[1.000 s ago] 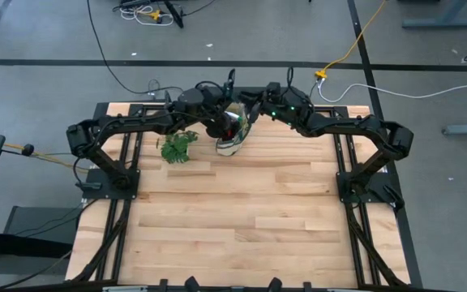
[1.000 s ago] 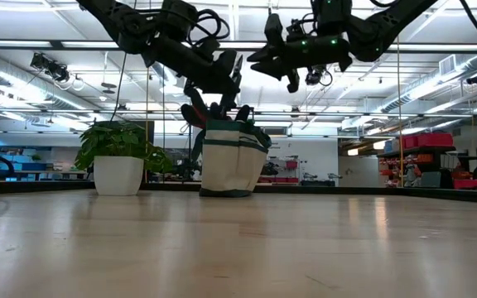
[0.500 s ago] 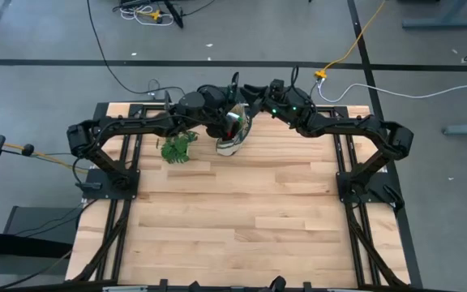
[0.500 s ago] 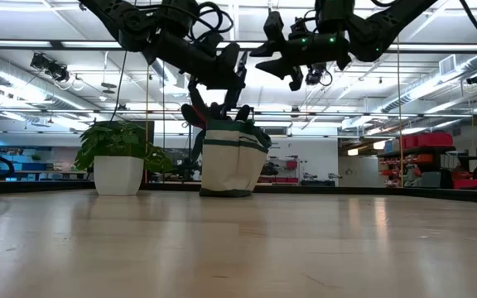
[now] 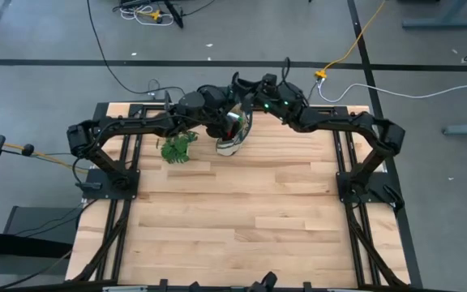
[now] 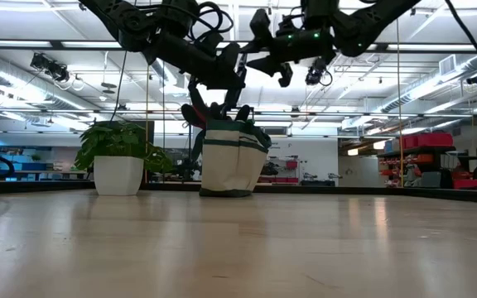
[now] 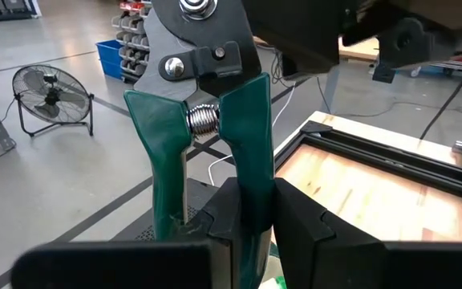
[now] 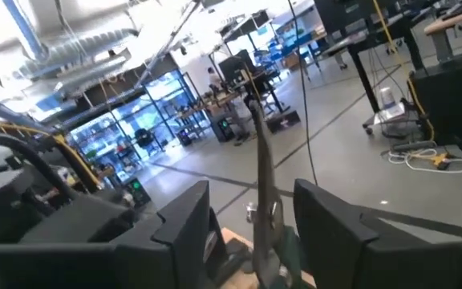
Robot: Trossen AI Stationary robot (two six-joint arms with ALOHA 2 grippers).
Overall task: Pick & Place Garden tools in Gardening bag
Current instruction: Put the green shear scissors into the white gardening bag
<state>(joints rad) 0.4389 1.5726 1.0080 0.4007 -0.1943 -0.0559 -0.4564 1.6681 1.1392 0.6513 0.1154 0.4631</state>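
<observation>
The beige bag (image 6: 233, 159) with green trim stands at the table's (image 5: 242, 211) far edge beside a potted plant (image 6: 120, 159). Above the bag, the left gripper (image 7: 251, 229) is clenched on green-handled shears (image 7: 207, 128), blades up. The right gripper (image 8: 251, 217) hovers close by, fingers spread around the blades; no writing is legible.

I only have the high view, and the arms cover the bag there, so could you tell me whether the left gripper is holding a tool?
Observer: Yes. The left wrist view shows the left gripper shut on one green handle of the pruning shears.
Operator: Thank you. Is the right gripper closed too?
Observer: No. In its own wrist view the right gripper is open and holds nothing.
Operator: And is the bag upright?
Observer: Yes. The low view shows the gardening bag standing upright below the left gripper.
</observation>
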